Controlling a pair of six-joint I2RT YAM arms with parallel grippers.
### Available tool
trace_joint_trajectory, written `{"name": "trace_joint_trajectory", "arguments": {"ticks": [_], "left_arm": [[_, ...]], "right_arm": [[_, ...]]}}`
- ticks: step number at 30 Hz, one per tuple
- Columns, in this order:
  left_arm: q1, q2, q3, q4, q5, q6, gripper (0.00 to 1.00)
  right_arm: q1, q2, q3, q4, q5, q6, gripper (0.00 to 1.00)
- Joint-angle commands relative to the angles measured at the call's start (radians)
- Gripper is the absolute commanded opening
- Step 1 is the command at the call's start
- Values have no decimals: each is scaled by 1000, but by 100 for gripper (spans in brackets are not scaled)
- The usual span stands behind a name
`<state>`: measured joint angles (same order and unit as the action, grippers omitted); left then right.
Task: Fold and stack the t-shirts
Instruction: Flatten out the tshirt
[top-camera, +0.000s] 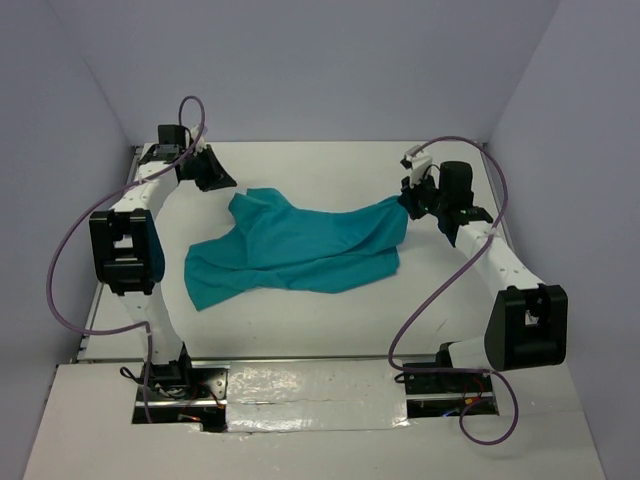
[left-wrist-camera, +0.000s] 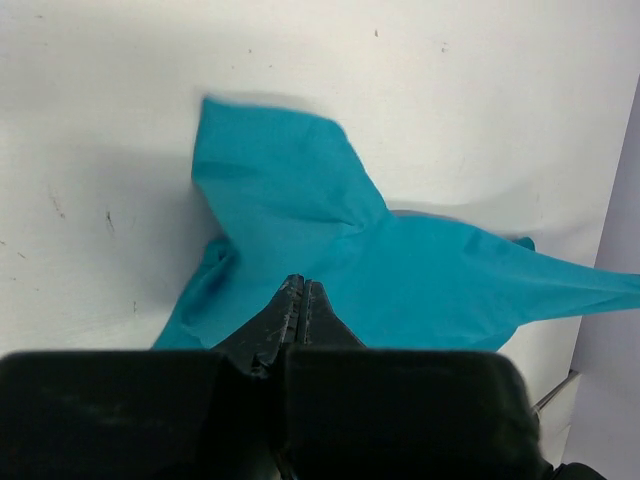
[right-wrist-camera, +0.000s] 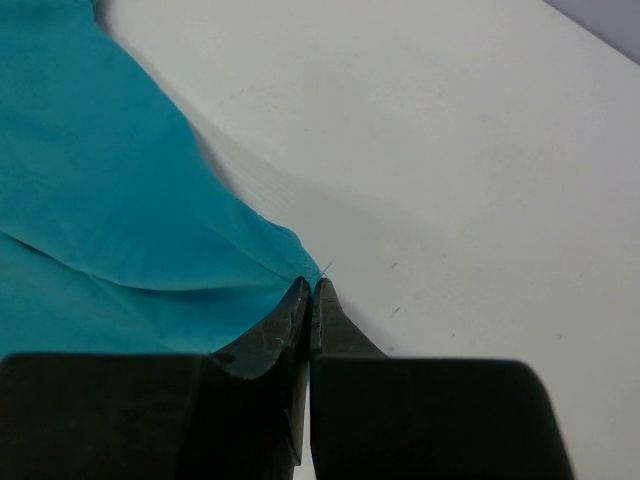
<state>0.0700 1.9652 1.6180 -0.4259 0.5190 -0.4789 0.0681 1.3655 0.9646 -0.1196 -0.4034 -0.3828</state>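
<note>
The teal t-shirt (top-camera: 300, 250) lies crumpled across the middle of the white table, one sleeve pointing to the back left. Its right corner is drawn up off the table to my right gripper (top-camera: 408, 203), which is shut on it. In the right wrist view the cloth's edge (right-wrist-camera: 100, 200) runs into the closed tips of that gripper (right-wrist-camera: 313, 285). My left gripper (top-camera: 222, 183) hangs at the back left, just beyond the sleeve and apart from it. In the left wrist view it (left-wrist-camera: 300, 283) is shut with nothing showing between its fingers, and the t-shirt (left-wrist-camera: 400, 270) lies past its tips.
The table (top-camera: 330, 165) is boxed in by pale walls at the back and both sides. A shiny taped strip (top-camera: 320, 390) runs between the two arm bases at the near edge. Purple cables (top-camera: 420, 320) loop beside each arm.
</note>
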Motion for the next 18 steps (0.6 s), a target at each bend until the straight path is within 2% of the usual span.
{"name": "trace_joint_trajectory", "arguments": {"ticks": [1,6,9,10,12,13,16,18], "left_arm": [[5,-40,34,16,-8,-12,0],[8,-45,68,27,-7,-27,0],[10,-9,117,-33,-28,3,0],[10,-6,120,-56,-43,25,5],[10,0,106,-73,-94,43,29],[10,7,103,-95,-114,63,48],[10,69,124,-135,-143,111,66],[8,116,149,-160,-148,126,68]], "right_arm": [[-11,-11,62,41,-3,7,0],[-21,4,94,46,-2,13,0],[-24,12,103,41,-9,10,0],[-24,9,97,41,-12,10,0],[-24,7,86,43,-21,16,0],[-24,7,80,46,-23,18,0],[-22,6,60,48,-28,22,0],[-24,6,59,47,-29,21,0]]}}
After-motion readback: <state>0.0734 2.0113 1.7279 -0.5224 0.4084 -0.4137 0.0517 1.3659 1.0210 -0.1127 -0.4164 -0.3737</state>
